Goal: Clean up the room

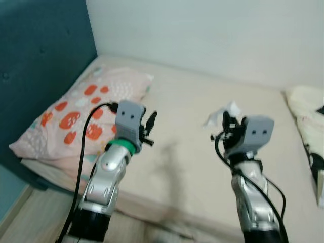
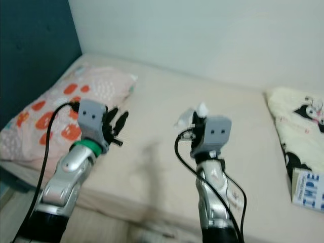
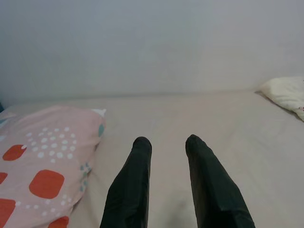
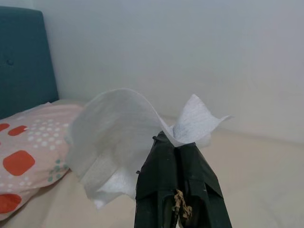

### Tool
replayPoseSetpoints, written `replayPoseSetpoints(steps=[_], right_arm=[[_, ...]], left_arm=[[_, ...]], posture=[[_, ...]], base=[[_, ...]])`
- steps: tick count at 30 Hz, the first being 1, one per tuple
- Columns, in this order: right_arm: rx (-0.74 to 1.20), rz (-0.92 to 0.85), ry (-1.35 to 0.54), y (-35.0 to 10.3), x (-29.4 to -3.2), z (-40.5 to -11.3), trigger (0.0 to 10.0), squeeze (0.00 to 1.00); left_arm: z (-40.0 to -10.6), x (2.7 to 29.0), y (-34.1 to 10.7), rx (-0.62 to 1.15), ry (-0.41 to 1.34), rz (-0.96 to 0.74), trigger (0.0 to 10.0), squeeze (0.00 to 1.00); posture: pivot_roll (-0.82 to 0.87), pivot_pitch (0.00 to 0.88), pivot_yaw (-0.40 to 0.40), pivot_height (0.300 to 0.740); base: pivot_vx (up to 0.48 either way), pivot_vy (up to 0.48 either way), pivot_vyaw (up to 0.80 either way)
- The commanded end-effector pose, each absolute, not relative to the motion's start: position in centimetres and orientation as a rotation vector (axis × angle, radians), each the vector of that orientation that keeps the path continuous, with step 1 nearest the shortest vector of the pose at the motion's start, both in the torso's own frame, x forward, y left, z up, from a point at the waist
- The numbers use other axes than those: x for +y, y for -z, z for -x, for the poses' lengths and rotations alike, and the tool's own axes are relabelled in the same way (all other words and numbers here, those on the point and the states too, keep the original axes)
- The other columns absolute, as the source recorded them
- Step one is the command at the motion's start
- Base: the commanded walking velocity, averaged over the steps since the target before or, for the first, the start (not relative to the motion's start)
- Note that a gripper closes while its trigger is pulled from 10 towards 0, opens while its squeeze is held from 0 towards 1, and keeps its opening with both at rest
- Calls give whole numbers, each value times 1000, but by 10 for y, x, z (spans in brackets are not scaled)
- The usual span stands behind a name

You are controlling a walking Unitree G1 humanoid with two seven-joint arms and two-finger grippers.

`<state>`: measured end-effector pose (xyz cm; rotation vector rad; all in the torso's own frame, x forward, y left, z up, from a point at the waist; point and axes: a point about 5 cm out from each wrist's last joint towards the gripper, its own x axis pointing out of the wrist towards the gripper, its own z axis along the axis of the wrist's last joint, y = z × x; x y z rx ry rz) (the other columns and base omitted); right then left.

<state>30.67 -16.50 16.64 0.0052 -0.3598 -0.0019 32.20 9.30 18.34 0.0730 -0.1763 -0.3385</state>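
Right pincer (image 4: 178, 152) pinching a white tissue (image 4: 118, 137) above the bed (image 1: 192, 167); left pincer (image 3: 168, 145) spread.

Bare mattress (image 1: 192, 152) ahead (open passage), pillow (image 1: 76, 114) on the left, blanket (image 2: 298, 126) on the right

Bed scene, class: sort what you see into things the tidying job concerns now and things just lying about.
Job in hand:
- tissue, pinched in the right gripper
- left gripper, jaws apart, empty

Lying about:
- spotted pillow
- cream blanket
- bed
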Motion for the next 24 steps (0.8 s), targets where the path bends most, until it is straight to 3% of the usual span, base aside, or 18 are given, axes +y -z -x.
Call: replayPoseSetpoints(steps=[1,24], right_arm=[[-338,0,14,-161,-168,-306,10000,0],[-329,-23,-6,-156,-162,-305,10000,0]], left_arm=[[-321,91,-176,-153,353,-71,10000,0],[-318,94,-167,-137,353,-61,10000,0]], posture=[[-33,36,-11,740],[-32,40,-12,740]], base=[[0,0,0],[0,0,0]])
